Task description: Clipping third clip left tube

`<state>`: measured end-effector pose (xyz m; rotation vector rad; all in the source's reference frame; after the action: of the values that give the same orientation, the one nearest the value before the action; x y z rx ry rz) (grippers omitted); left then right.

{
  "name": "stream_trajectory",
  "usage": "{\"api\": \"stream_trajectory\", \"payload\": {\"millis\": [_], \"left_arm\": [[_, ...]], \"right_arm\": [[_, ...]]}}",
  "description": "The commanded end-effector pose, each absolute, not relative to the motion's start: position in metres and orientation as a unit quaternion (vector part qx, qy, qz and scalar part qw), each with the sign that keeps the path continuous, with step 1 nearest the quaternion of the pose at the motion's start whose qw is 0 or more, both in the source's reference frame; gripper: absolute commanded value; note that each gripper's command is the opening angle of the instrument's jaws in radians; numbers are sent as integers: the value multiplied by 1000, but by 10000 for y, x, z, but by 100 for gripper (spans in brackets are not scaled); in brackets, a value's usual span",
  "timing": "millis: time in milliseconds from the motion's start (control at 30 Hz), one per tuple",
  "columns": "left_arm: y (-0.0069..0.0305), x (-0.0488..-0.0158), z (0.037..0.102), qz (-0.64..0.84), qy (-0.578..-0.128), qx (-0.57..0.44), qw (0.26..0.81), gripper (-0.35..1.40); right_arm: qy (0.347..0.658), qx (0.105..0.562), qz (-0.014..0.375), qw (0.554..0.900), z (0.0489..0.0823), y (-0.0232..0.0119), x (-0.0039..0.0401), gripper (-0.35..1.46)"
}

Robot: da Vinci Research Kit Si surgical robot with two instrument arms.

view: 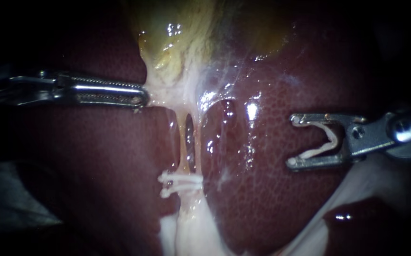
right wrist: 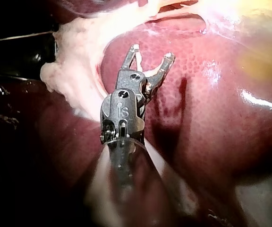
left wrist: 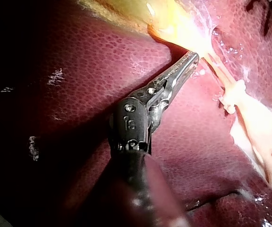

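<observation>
Cradling clip (view: 320,149), right tool (view: 293,141) spread wide

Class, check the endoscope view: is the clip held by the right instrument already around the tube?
No, the clip in the right instrument sits over the liver, apart from the tube.

Left wrist view | your left instrument (left wrist: 145,101) lies over the dark red liver (left wrist: 79,71) | its hand (left wrist: 191,58) is pressed together on the edge of the pale yellow tissue (left wrist: 183,33) | just beside the tip, a thin tube (left wrist: 217,71) runs to white clips (left wrist: 230,97)
</observation>
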<state>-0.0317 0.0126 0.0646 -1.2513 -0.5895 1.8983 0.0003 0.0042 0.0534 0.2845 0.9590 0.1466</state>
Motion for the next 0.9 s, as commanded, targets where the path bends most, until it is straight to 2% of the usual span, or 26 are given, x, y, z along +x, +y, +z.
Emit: {"api": "stream_trajectory", "payload": {"millis": [33, 333, 467, 600, 900], "left_arm": [[127, -315, 644, 745, -232, -491, 387, -35], [139, -280, 588, 736, -238, -494, 397, -35], [140, -278, 577, 735, -234, -498, 396, -35], [139, -279, 577, 735, -234, -498, 396, -35], [140, -280, 577, 735, -233, -498, 397, -35]], "right_arm": [[459, 136, 70, 875, 534, 42, 3, 50], [461, 140, 70, 874, 535, 43, 4, 50], [468, 151, 66, 868, 536, 44, 12, 50], [490, 165, 63, 854, 536, 45, 30, 50], [518, 206, 100, 824, 546, 43, 89, 50]]}}
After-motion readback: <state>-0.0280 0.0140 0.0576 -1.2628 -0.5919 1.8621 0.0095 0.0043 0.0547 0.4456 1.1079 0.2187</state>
